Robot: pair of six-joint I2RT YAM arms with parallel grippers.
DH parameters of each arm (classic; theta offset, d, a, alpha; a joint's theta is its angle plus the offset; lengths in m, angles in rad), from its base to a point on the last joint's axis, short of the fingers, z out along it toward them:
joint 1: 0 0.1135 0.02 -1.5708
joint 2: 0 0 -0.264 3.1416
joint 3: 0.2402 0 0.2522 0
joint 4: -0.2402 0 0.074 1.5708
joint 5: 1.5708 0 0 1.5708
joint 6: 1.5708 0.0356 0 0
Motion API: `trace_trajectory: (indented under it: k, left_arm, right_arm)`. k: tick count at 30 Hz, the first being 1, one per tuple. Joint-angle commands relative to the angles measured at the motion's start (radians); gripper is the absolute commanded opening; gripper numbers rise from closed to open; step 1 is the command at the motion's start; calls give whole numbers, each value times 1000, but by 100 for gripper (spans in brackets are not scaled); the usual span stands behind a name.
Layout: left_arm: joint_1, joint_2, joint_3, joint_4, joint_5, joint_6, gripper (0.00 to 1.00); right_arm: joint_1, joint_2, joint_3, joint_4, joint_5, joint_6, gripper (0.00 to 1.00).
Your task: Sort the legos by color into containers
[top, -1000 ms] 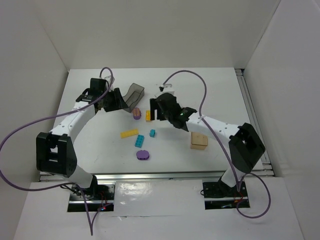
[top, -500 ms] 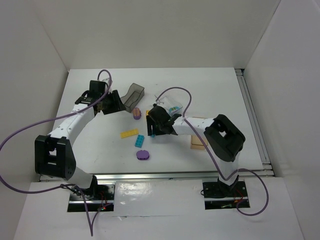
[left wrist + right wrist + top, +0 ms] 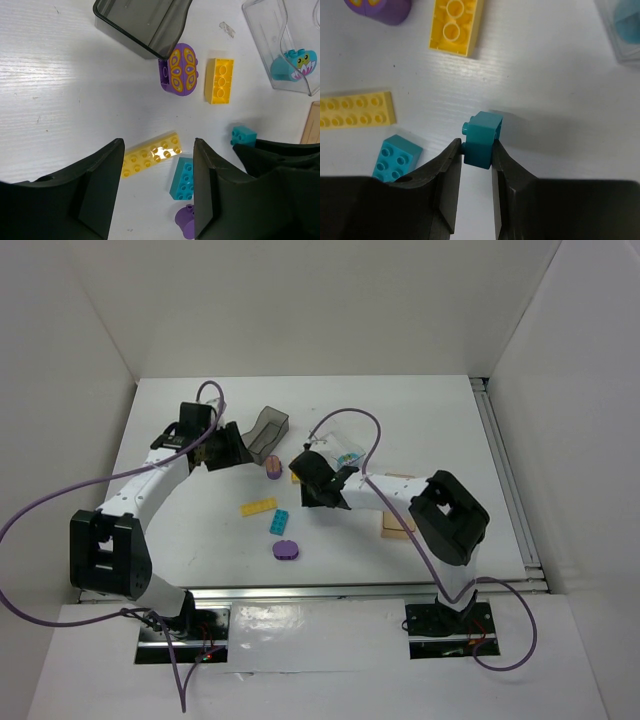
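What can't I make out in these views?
Top view: the small teal plastic brick pinched in the right arm's fingers is hidden beneath that arm's wrist.
Top view: the tan box is mostly covered by the right arm.
Left wrist view: the purple rounded brick is cut off by the bottom edge.
Left wrist view: the smoky grey translucent bin runs off the top edge.

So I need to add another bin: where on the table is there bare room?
Bare: the far strip of the table behind the grey bin and clear bin, through to the far right corner. Crowded: the middle, where loose bricks lie beside the right gripper.
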Motion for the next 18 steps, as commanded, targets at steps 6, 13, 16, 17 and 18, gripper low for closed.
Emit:
trace_trajectory:
  k: [6,13,16,17,18]
  left_arm:
    - [5,-44,-12,10,21,19,79]
    - [5,-94,-21,1,65,29,93]
    - [5,-84,-11,-14,111,42,97]
    - [5,-84,-2,-14,111,42,97]
    - [5,-84,-1,-14,122,51,97]
  right_arm:
    - [-94,-116,91,-34,165,-80,22]
    - [-232,-58,172,26,130,-112,22]
    - [-285,10,252,26,75,-112,22]
    - [-295,26,270,40,57,-112,25]
    - [-305,63,307,40,25,-112,33]
